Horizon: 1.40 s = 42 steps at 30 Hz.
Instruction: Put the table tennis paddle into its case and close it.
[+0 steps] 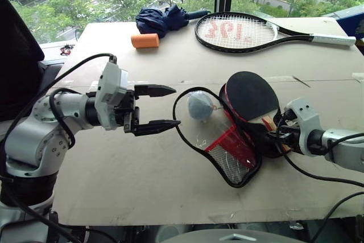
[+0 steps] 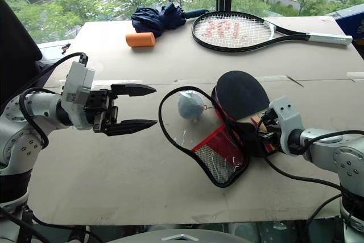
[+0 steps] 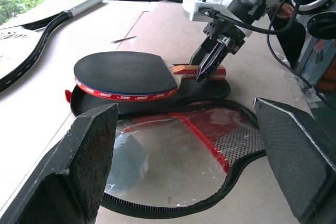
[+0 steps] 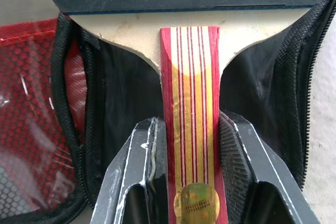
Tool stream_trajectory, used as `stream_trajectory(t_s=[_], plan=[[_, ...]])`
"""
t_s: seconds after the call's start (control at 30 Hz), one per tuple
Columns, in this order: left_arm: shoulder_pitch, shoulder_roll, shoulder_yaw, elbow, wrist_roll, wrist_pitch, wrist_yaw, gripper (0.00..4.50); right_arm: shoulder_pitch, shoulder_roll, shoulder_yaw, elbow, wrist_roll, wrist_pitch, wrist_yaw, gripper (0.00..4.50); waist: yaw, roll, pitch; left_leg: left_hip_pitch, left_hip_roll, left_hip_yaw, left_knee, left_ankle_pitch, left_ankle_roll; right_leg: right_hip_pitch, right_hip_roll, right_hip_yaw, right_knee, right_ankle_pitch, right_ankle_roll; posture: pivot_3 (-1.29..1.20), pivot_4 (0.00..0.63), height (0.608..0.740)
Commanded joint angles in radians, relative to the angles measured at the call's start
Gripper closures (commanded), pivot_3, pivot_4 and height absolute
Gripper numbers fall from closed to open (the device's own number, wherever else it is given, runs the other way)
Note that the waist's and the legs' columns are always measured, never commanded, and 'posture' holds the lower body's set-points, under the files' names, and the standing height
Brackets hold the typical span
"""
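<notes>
**Paddle held by its handle above the open case**

Right wrist view shows the right hand [image 4: 191,179] clamped on the wooden, red-striped handle of the table tennis paddle [image 4: 190,108], one black finger [image 4: 134,177] pressed to each side of it. Black case fabric lies beneath the handle, with red mesh at the left edge of that frame.

From the left eye view, the paddle [image 1: 252,95] sits right of centre, its round black face tilted up toward the top of the frame and its handle pointing to the lower right, into the right hand [image 1: 278,132]. The case [image 1: 230,155] lies open on the surface [image 1: 142,169]: its black half is under the paddle, and its clear plastic and red mesh flap is spread toward the lower centre. A grey-blue fuzzy ball [image 1: 199,105] rests within the zipper loop, just left of the paddle head.

At the left of the frame the left hand [image 1: 165,107] hovers above the surface with its two fingers spread wide apart, holding nothing, pointing toward the case and short of its zipper edge.

Along the top of the frame lie a tennis racket [image 1: 244,31], a dark blue umbrella [image 1: 162,18] and an orange cylinder [image 1: 145,40], well apart from the case.
</notes>
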State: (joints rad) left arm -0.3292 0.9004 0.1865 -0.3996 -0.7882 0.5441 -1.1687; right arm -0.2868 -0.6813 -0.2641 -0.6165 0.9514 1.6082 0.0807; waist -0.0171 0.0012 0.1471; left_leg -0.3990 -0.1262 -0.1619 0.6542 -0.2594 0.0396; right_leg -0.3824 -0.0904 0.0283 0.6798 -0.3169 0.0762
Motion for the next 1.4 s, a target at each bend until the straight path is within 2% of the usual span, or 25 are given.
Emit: stream_trajectory(t_s=[0.03,0.2,0.27,0.33,0.4,0.47,0.6,0.73,0.9,0.97,1.03,1.2,1.3,1.4], plan=[[-0.006,0.006,0.032,-0.016,-0.008,-0.009,0.005,0.30,-0.031,0.000,0.007,0.001,0.049,0.006,-0.055,3.73,0.000,0.000,0.000,0.000,0.000,0.000,0.000,0.000,0.000,0.000,0.000,0.000,0.000,0.000,0.000,0.00,0.150,0.726],[-0.001,0.012,0.038,-0.016,-0.008,-0.009,0.006,0.30,-0.051,-0.001,0.026,0.035,0.094,0.006,-0.108,3.73,0.000,0.000,0.000,0.000,0.000,0.000,0.000,0.000,0.000,0.000,0.000,0.000,0.000,0.000,0.000,0.00,0.150,0.726],[0.000,0.013,0.039,-0.017,-0.008,-0.009,0.006,0.30,-0.061,-0.002,0.023,0.048,0.111,0.006,-0.129,2.70,0.000,0.000,0.000,0.000,0.000,0.000,0.000,0.000,0.000,0.000,0.000,0.000,0.000,0.000,0.000,0.00,0.150,0.726],[0.001,0.014,0.040,-0.017,-0.008,-0.008,0.006,0.30,-0.072,0.008,0.009,0.062,0.137,0.006,-0.149,2.12,0.000,0.000,0.000,0.000,0.000,0.000,0.000,0.000,0.000,0.000,0.000,0.000,0.000,0.000,0.000,0.00,0.150,0.726],[0.002,0.015,0.042,-0.017,-0.009,-0.008,0.005,0.30,-0.085,0.003,0.007,0.065,0.155,0.006,-0.162,0.98,0.000,0.000,0.000,0.000,0.000,0.000,0.000,0.000,0.000,0.000,0.000,0.000,0.000,0.000,0.000,0.00,0.150,0.726],[0.005,0.016,0.044,-0.017,-0.010,-0.006,0.006,0.30,-0.097,-0.007,-0.010,0.064,0.192,0.006,-0.159,0.13,0.000,0.000,0.000,0.000,0.000,0.000,0.000,0.000,0.000,0.000,0.000,0.000,0.000,0.000,0.000,0.00,0.150,0.726],[0.018,0.017,0.051,-0.010,-0.007,-0.007,0.004,0.30,-0.122,-0.079,-0.027,0.064,0.281,0.006,-0.106,0.05,0.000,0.000,0.000,0.000,0.000,0.000,0.000,0.000,0.000,0.000,0.000,0.000,0.000,0.000,0.000,0.00,0.150,0.726],[0.092,0.025,0.059,-0.007,0.012,-0.015,-0.012,0.30,-0.082,-0.178,-0.133,0.016,0.333,-0.116,0.115,0.05,0.000,0.000,0.000,0.000,0.000,0.000,0.000,0.000,0.000,0.000,0.000,0.000,0.000,0.000,0.000,0.00,0.150,0.726],[0.176,0.016,0.044,0.005,0.060,-0.048,-0.025,0.30,0.194,-0.255,-0.238,-0.021,0.104,-0.473,0.479,0.05,0.009,-0.002,-0.001,0.000,0.000,-0.001,0.000,0.000,0.000,0.002,0.000,-0.002,-0.002,0.000,0.000,0.00,0.150,0.726],[0.205,0.008,0.029,0.020,0.092,-0.065,-0.020,0.30,0.300,-0.246,-0.292,0.015,0.033,-0.609,0.608,0.05,0.007,-0.002,-0.001,0.001,0.000,-0.001,0.000,0.000,0.001,0.003,0.000,-0.002,-0.002,0.000,0.000,0.00,0.150,0.726],[0.237,-0.009,-0.002,0.034,0.129,-0.083,-0.009,0.30,0.423,-0.190,-0.361,0.077,-0.061,-0.812,0.773,0.05,0.007,-0.002,-0.001,0.002,0.000,0.000,0.001,0.000,0.001,0.004,0.000,-0.001,-0.001,0.000,0.000,0.00,0.150,0.726],[0.225,-0.071,-0.114,0.076,0.227,-0.137,0.017,0.30,0.579,-0.089,-0.436,0.277,-0.168,-1.186,1.118,0.05,0.009,-0.002,-0.002,0.004,0.000,0.000,0.001,0.000,0.001,0.005,0.000,-0.001,0.000,0.000,0.000,0.00,0.150,0.726],[0.179,-0.092,-0.220,0.137,0.336,-0.177,0.022,0.30,0.640,-0.107,-0.430,0.390,-0.241,-1.321,1.250,0.05,0.010,-0.002,-0.002,0.004,0.000,0.000,0.001,0.000,0.001,0.005,0.000,-0.001,0.000,0.000,0.000,0.00,0.150,0.726],[0.099,-0.143,-0.296,0.231,0.400,-0.227,0.013,0.30,0.660,-0.114,-0.449,0.451,-0.238,-1.348,1.285,0.05,0.009,-0.001,-0.002,0.004,0.000,0.000,0.001,0.000,0.000,0.005,0.000,-0.001,0.000,0.000,0.000,0.00,0.150,0.726]])
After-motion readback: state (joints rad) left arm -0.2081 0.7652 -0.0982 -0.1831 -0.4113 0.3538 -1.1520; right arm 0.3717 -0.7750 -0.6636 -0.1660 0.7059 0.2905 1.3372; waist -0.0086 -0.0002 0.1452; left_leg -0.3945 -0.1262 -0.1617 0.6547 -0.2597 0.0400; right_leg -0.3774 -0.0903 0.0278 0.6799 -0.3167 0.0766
